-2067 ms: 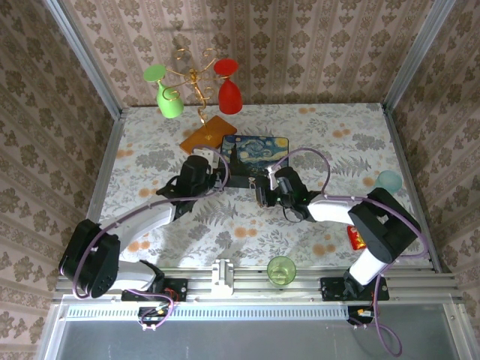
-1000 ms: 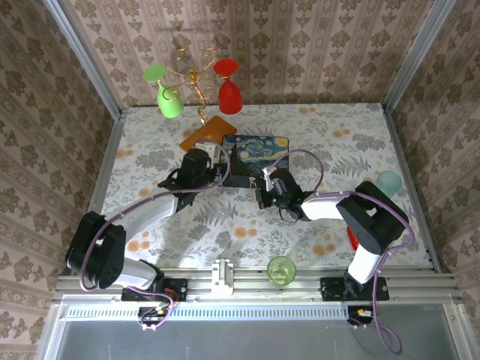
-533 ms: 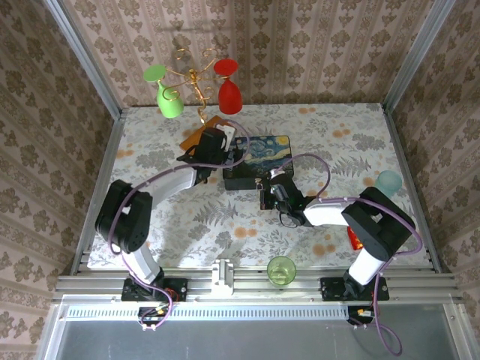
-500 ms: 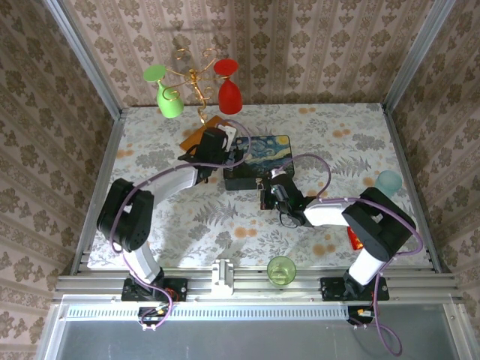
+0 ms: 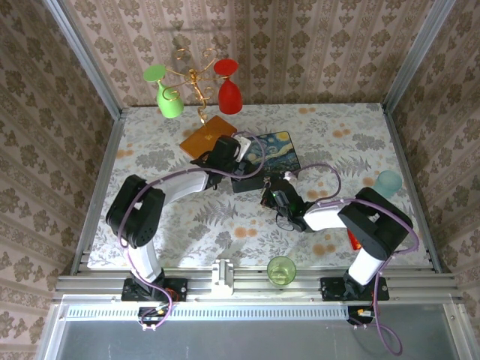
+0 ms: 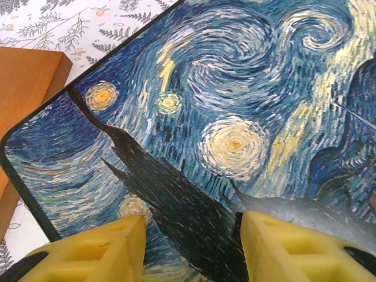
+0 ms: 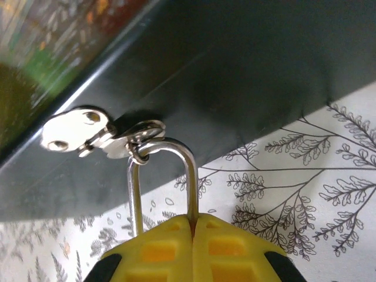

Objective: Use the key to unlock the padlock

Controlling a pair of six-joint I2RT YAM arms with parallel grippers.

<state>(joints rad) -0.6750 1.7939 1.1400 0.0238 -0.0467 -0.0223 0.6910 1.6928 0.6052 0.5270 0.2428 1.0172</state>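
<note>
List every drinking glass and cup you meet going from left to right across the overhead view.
green wine glass hanging upside down on the gold rack → red wine glass hanging beside it → green tumbler at the near edge → pale blue cup by the right wall

The box (image 6: 223, 88) is showing swirling blue with yellow stars. The worktop (image 5: 225, 217) is wearing grey ferns and orange blossoms. The padlock (image 7: 191, 176) shackle is gleaming silver.
</note>
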